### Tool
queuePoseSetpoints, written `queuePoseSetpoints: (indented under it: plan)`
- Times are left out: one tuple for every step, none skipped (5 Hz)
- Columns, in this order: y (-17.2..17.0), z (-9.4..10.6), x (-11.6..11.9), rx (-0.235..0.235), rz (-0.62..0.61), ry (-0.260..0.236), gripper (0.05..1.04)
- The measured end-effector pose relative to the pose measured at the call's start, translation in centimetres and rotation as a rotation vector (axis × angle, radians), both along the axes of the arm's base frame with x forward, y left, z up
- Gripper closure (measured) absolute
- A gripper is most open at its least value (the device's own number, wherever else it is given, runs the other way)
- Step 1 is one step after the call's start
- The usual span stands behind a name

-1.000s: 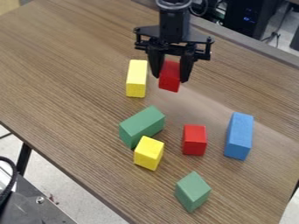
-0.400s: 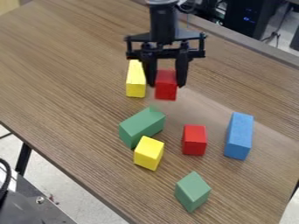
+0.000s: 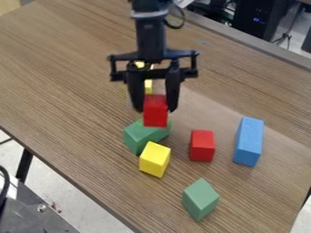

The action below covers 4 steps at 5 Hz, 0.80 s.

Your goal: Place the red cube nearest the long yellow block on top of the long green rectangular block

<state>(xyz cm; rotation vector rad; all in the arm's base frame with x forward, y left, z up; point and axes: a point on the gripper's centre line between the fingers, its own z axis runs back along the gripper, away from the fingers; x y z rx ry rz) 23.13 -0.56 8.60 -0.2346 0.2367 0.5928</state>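
The gripper (image 3: pixel 155 108) hangs at the upper middle of the camera view, shut on a red block (image 3: pixel 155 112). Below the held block lies a long green block (image 3: pixel 141 137), partly covered by it; whether the two touch I cannot tell. A small yellow block (image 3: pixel 154 159) sits beside the long green one, toward the near side. Behind the gripper, a long yellow block (image 3: pixel 148 85) is mostly hidden. A second red block (image 3: pixel 202 145) stands right of the small yellow one.
On the wooden table (image 3: pixel 72 77), a blue block (image 3: pixel 248 141) lies to the right and a small green block (image 3: pixel 200 199) nearer the front. The table's near-left edge runs diagonally. Dark equipment (image 3: pixel 258 18) stands beyond the far edge.
The gripper has come toward the camera and left with the red block in it, from right of the long yellow block to over the long green block. The other blocks have kept their places.
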Motion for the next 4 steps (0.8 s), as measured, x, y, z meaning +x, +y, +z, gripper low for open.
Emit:
queuePoseSetpoints:
  plan:
    - [-0.1,-0.3,-0.4,0.062,0.052,-0.016,0.526]
    - [-0.6,-1.5,0.1,0.120,0.027,-0.007,0.526]
    - [-0.3,-2.0,1.2,0.157,0.013,-0.011,0.527]
    - [-0.1,-2.2,1.8,0.171,0.003,-0.022,0.527]
